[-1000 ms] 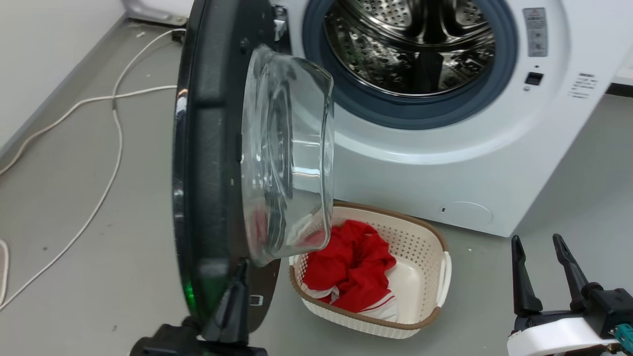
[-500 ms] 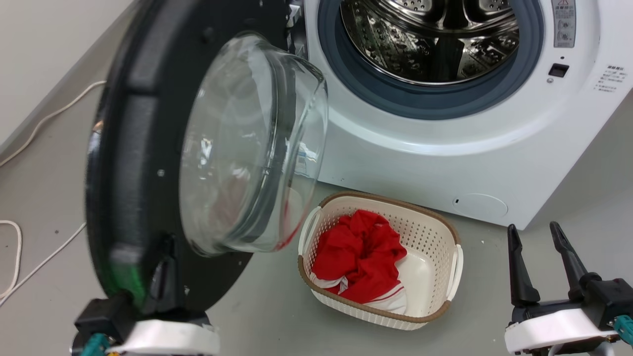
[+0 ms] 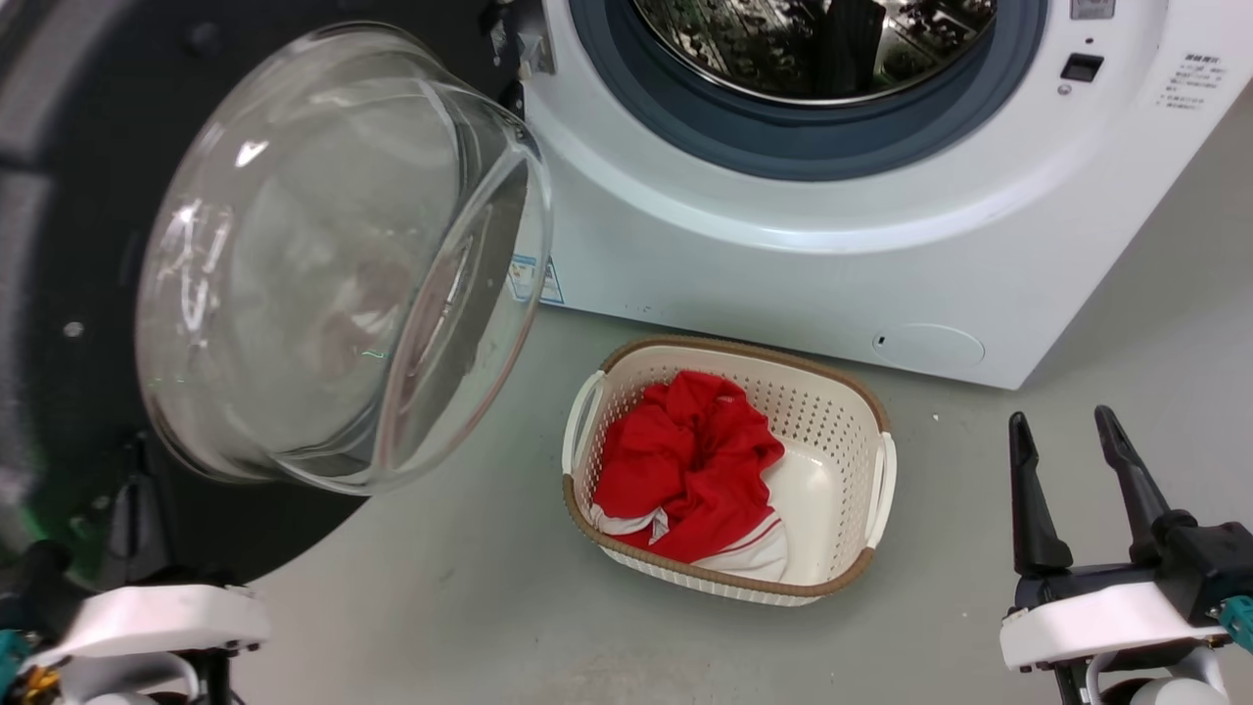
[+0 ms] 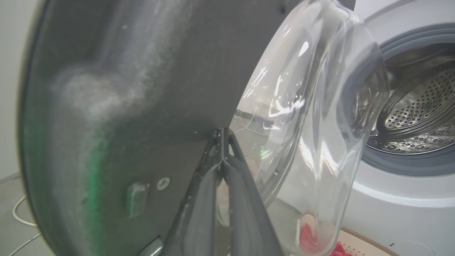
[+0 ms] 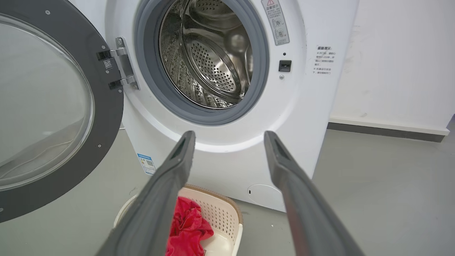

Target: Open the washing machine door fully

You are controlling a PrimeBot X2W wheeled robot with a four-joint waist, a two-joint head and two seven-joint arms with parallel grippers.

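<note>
The washing machine (image 3: 783, 264) stands with its steel drum exposed. Its door (image 3: 59, 196), a black disc with a clear glass bowl (image 3: 333, 264), is swung wide out to the left on its hinge (image 5: 122, 67). In the left wrist view my left gripper (image 4: 222, 133) is shut, its joined tips resting against the door's (image 4: 124, 71) black inner face beside the bowl. In the head view that left gripper (image 3: 125, 509) sits low under the door's edge. My right gripper (image 3: 1065, 431) hangs open over the floor at the lower right, holding nothing, and points at the machine (image 5: 220, 156) in the right wrist view.
A cream perforated basket (image 3: 871, 490) with a red garment (image 3: 685, 470) sits on the grey floor just in front of the machine, between the two grippers. A white cable (image 4: 21, 220) lies on the floor to the left. A white wall (image 5: 391, 71) is to the machine's right.
The door has swung further open to the left, showing more of its inner face. My left gripper has moved left with it. The head camera has shifted; the right gripper stays open.
</note>
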